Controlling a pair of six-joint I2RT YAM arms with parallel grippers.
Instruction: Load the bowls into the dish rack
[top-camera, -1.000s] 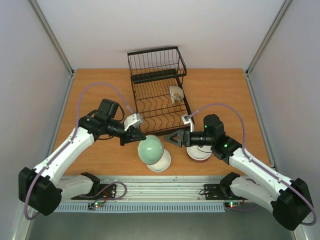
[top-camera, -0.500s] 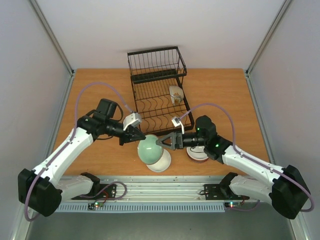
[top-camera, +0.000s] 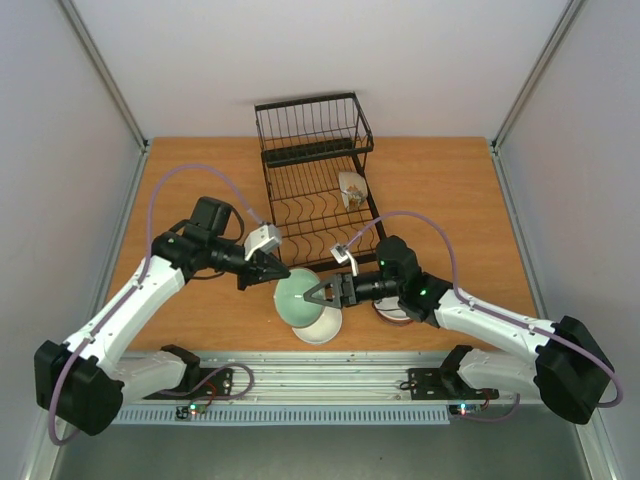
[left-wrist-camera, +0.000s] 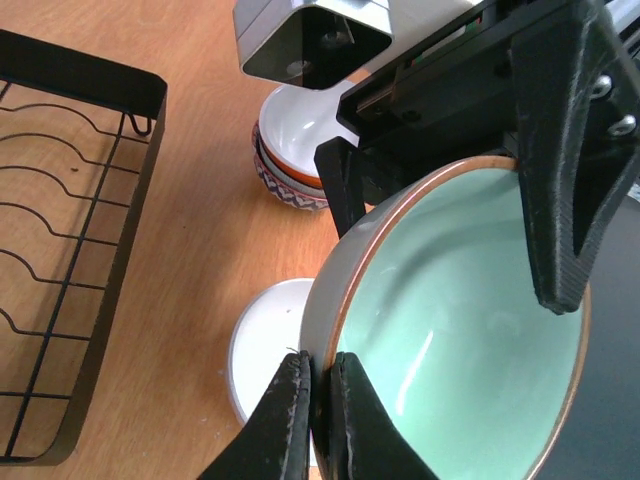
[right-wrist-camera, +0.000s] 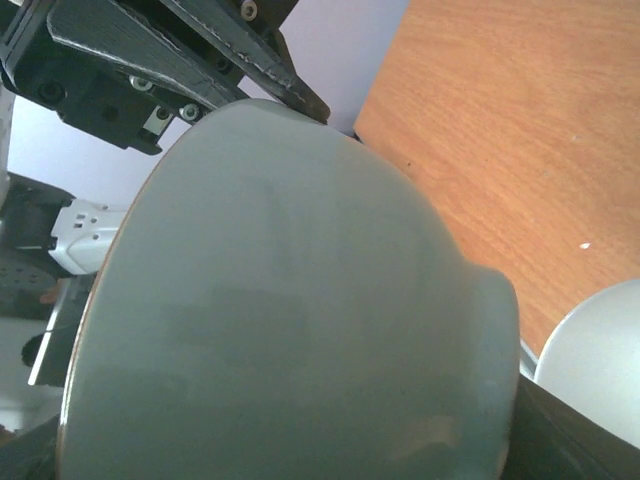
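My left gripper (top-camera: 272, 276) is shut on the rim of a pale green bowl (top-camera: 297, 300), held tilted above a white bowl (top-camera: 325, 326) on the table. In the left wrist view its fingertips (left-wrist-camera: 296, 400) pinch the rim of the green bowl (left-wrist-camera: 460, 330). My right gripper (top-camera: 313, 295) stands open with a finger (left-wrist-camera: 568, 150) on each side of that bowl; whether they touch it does not show. The bowl's grey-green outside (right-wrist-camera: 290, 320) fills the right wrist view. The black wire dish rack (top-camera: 310, 205) behind holds one patterned bowl (top-camera: 350, 188).
A stack of bowls (left-wrist-camera: 288, 165), white inside with orange and patterned outsides, sits right of the white bowl (left-wrist-camera: 262, 350), partly under my right arm (top-camera: 470, 315). The rack's near corner (left-wrist-camera: 140, 95) lies just behind them. Walls close in the table.
My right arm has swung left from the stack to the green bowl, and its jaws have narrowed slightly around it. The left gripper has kept its hold, hardly moving.
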